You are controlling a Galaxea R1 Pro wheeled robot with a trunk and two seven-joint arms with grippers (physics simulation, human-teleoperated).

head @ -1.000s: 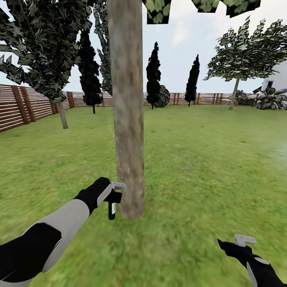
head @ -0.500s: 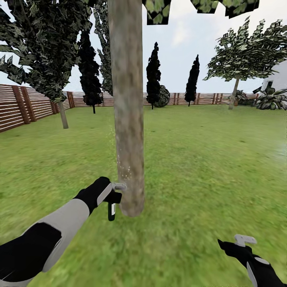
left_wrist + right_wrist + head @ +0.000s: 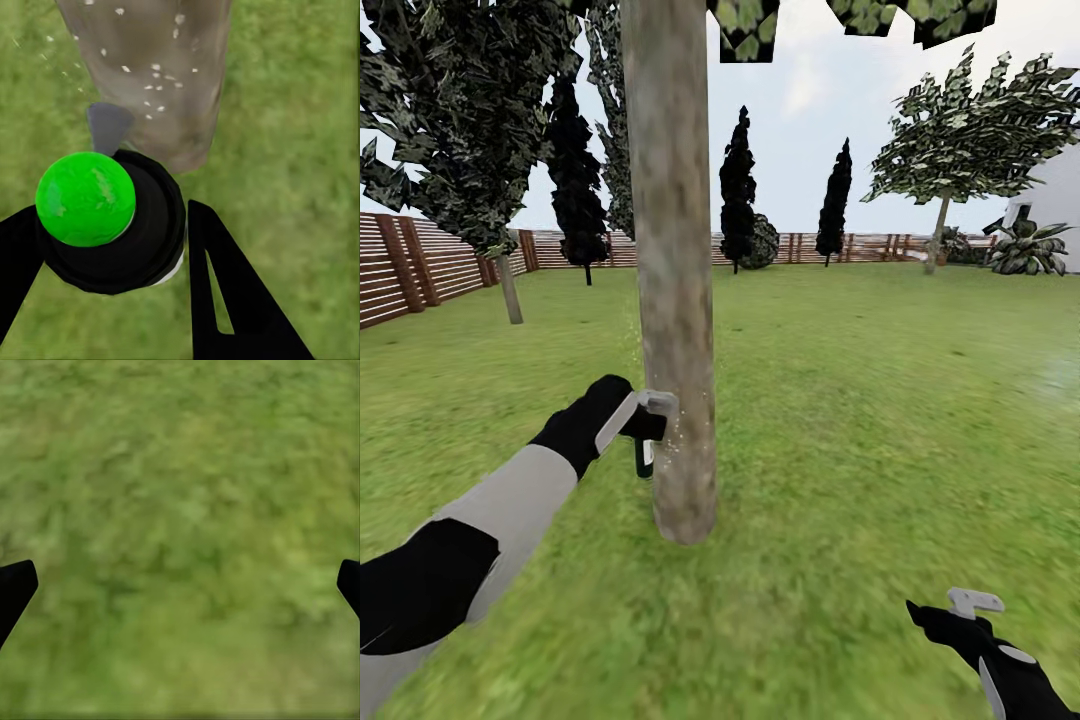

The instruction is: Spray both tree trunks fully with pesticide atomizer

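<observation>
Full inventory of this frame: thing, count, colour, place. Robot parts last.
tree trunk: 1, beige-grey mottled, centre foreground, white spray specks on it near the nozzle
second tree: 1, green leaves, thin pale trunk, far right by the fence
leafy tree: 1, dark green, left, near the fence
dark cypress-like trees: at least 3, near-black, along the back fence
fence: brown slats, left and back
white house: 1, right edge
lawn: green, all around
pesticide atomizer: 1, black with grey head, held against the trunk
left claw: shut on the atomizer
right claw: open, low at lower right over grass
</observation>
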